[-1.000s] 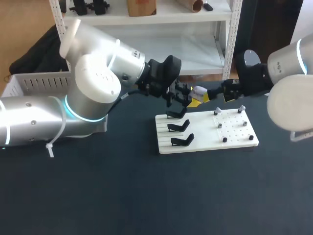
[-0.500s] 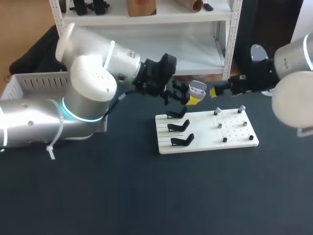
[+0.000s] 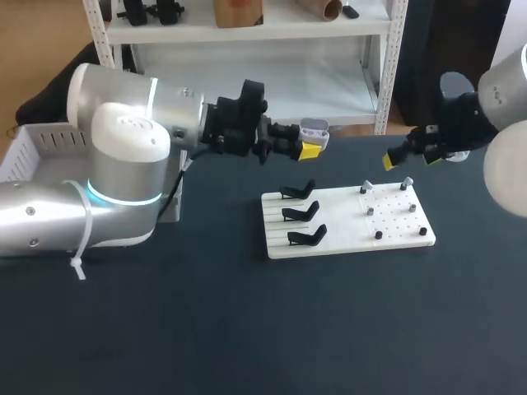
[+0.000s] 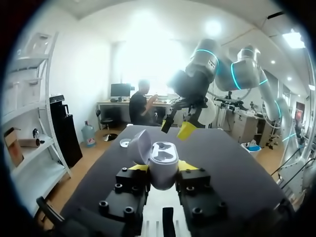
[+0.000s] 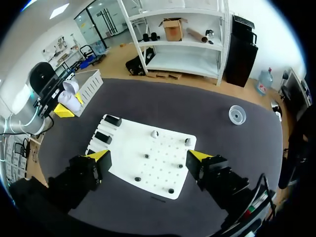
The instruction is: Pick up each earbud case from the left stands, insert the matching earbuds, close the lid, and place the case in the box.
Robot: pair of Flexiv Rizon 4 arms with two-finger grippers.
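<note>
Left gripper point(image 3: 309, 149) clamps earbud case point(image 3: 314, 129) aloft; right gripper point(image 5: 149, 156) — splayed.

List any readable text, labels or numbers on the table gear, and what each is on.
No readable text on anything on the table.
Earbud case: plain white, no print visible.
White board and black stands: unmarked.
Left gripper and right gripper: no labels visible.

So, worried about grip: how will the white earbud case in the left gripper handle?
The earbud case looks like smooth, rounded hard plastic: probably stiff and light, but apt to slip in the left gripper. Its lid stands open on a hinge, so a bump could likely swing it shut.
</note>
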